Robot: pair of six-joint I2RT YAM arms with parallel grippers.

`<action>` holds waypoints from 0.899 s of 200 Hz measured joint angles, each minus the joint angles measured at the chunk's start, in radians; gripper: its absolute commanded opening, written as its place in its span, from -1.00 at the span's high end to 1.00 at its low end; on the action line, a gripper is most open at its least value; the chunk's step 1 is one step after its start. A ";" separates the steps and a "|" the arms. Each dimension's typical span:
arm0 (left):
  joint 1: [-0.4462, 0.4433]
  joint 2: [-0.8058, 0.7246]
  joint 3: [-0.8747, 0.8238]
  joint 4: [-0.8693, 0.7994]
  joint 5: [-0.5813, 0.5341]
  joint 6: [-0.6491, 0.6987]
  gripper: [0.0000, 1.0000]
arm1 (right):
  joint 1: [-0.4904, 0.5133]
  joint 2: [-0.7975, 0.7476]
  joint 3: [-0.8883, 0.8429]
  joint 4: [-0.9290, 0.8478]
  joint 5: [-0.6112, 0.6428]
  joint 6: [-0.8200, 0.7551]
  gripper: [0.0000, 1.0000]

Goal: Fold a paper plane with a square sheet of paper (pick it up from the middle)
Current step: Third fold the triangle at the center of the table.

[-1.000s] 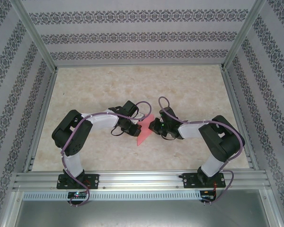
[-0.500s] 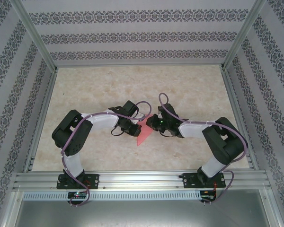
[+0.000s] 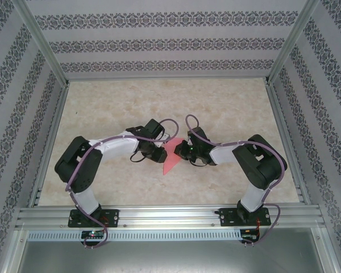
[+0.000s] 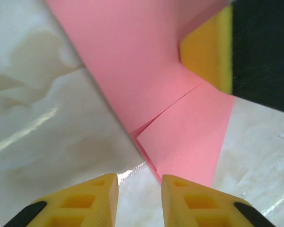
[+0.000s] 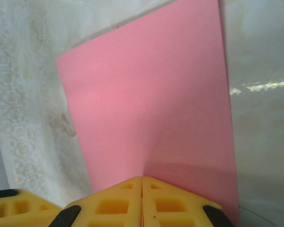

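I work on a counter (image 3: 227,102) of beige, marble-patterned material, glossy enough to carry streaks of reflected light (image 4: 23,135). The back wall (image 3: 170,45), left wall (image 3: 17,85) and right wall (image 3: 329,85) are papered white with dark ornamental bands. Two aluminium posts (image 3: 42,42) rise slanting at the far corners. An aluminium rail (image 3: 170,215) closes the near edge, with a grey metal sheet (image 3: 170,256) in front of it. Lighting is even.

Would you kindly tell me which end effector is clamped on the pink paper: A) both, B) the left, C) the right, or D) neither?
C: the right end effector is shut with the pink paper pinched at its edge, while the left end effector stands open, the paper lying ahead of its tips.
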 measured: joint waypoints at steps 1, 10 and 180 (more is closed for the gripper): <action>0.000 -0.005 0.000 -0.001 -0.003 -0.002 0.35 | 0.000 0.000 0.000 0.000 0.000 0.000 0.84; 0.002 -0.036 0.000 -0.009 -0.018 -0.017 0.38 | 0.000 0.000 0.000 0.000 0.000 0.000 0.84; -0.051 0.123 -0.080 0.182 0.370 -0.251 0.74 | 0.006 0.000 0.000 0.000 0.014 0.000 0.84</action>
